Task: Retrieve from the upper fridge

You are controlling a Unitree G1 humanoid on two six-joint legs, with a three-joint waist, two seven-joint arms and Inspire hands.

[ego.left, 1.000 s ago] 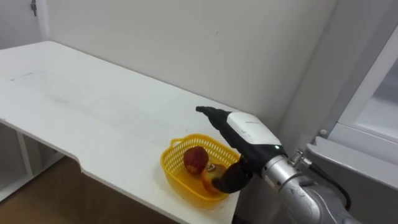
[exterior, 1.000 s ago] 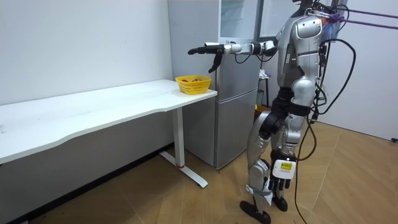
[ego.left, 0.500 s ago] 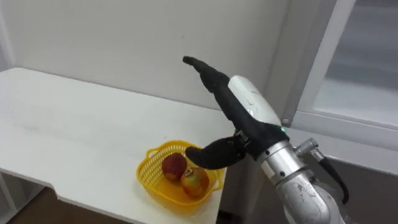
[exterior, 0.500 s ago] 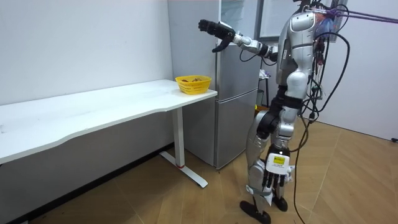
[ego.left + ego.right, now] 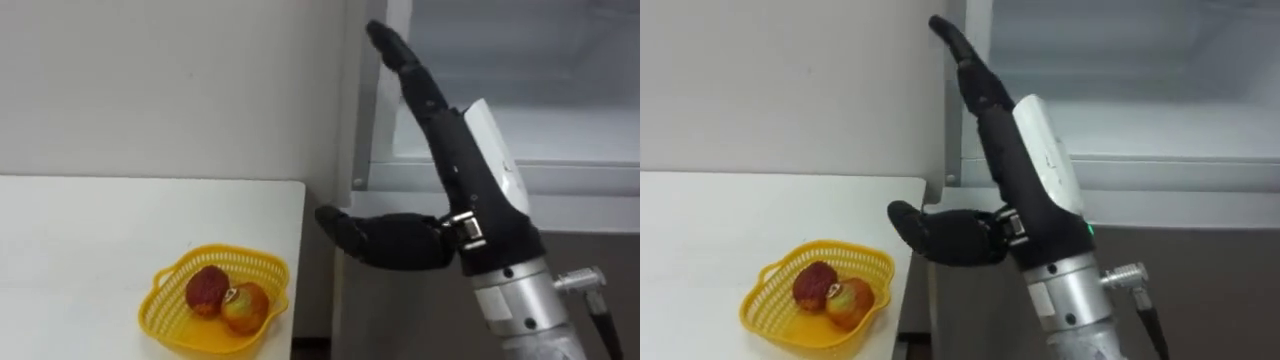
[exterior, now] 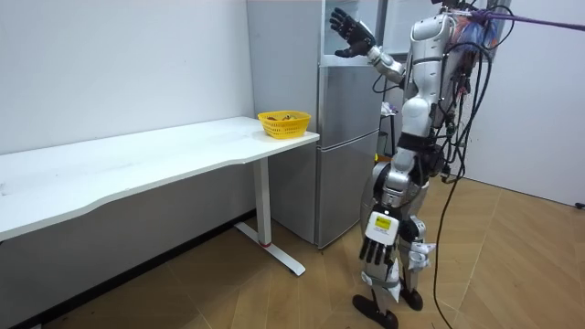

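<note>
Upper fridge (image 5: 545, 130) seen open; right robot hand (image 5: 462, 182) raised before it, fingers straight, empty; left robot hand (image 6: 377, 253) hung relaxed.

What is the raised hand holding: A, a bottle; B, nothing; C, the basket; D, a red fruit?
B: the right hand is open with straight fingers before the fridge, and the fruits lie in the basket on the table; the left hand hangs by the leg.
</note>
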